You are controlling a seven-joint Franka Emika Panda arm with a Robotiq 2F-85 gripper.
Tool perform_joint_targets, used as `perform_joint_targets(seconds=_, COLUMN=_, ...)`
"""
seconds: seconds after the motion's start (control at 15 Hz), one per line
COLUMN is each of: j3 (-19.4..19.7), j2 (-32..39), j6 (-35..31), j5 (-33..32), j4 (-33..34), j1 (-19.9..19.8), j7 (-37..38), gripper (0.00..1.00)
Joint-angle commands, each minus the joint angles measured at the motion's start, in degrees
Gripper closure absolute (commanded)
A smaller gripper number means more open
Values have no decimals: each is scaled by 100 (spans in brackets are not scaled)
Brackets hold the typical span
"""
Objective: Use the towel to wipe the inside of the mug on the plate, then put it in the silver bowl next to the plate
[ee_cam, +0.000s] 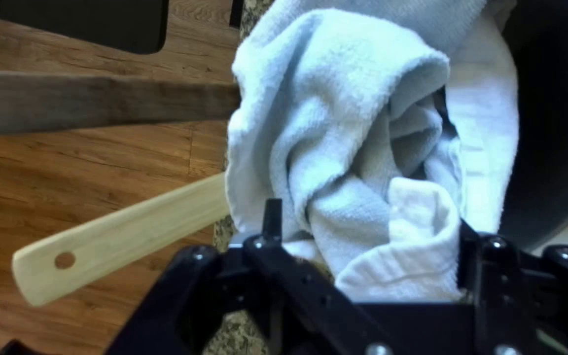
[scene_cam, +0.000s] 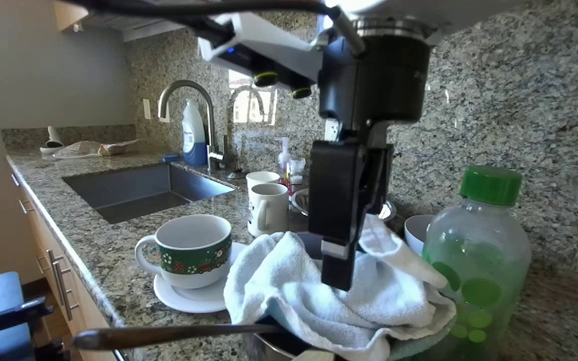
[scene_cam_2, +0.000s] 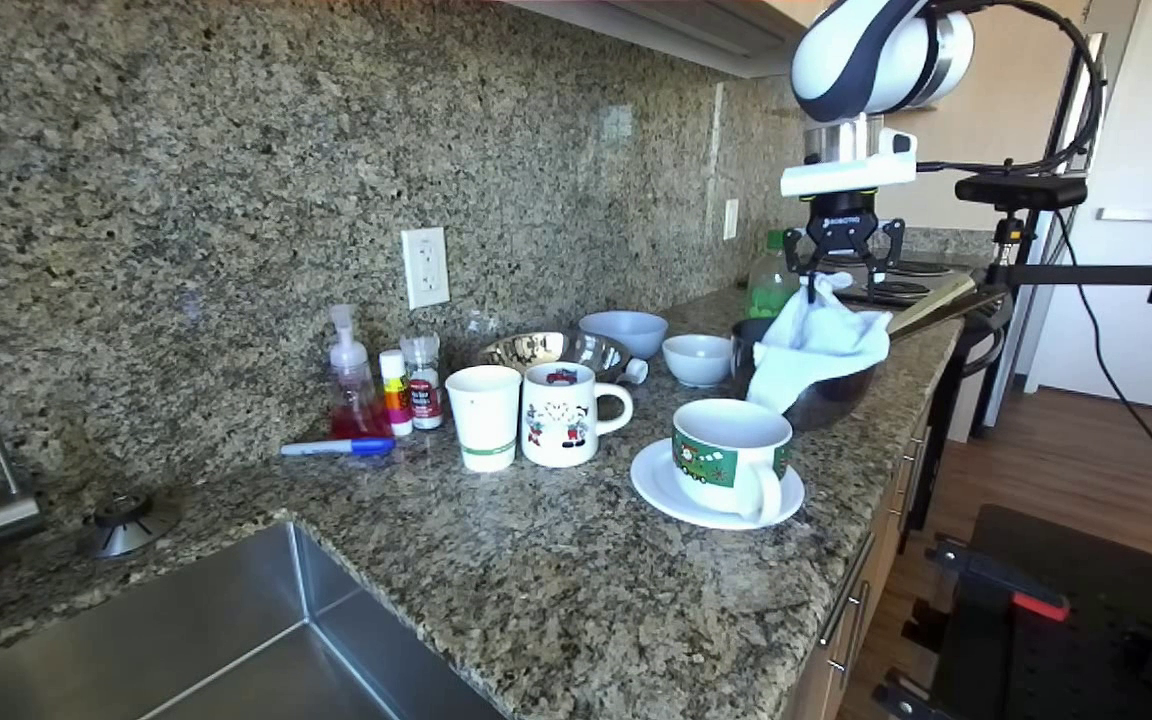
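The one word I can read is ROBOTIQ, on the black housing (scene_cam_2: 843, 222) above my jaws in an exterior view. The label on the little bottle (scene_cam_2: 423, 398) is too small for me, and so is the one on the soap bottle (scene_cam: 194, 131). My towel (scene_cam: 349, 313) lies heaped over the mouth of the dark pan (scene_cam_2: 836, 402), spilling past its rim. It is too bunched to give me a sure long axis: in the wrist view the folds run from the top down toward the jaws; in an exterior view a peak points up and a corner hangs toward the mug (scene_cam_2: 704, 455) on its plate (scene_cam_2: 656, 485). The mug's handle (scene_cam_2: 764, 492) points away from the towel. My jaws stand apart; the fabric between them is loose.
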State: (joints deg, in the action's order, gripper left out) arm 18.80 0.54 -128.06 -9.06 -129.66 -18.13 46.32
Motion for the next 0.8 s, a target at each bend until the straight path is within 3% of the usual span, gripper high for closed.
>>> perform_joint_targets(seconds=0.0, j3=71, j2=-317, j6=117, j5=-83, j4=248, j1=-85, j7=-1, gripper=0)
perform_joint_targets(seconds=0.73, j3=-5, j2=-739, j6=893, j5=-31, j4=848, j1=-128, j7=-108, gripper=0)
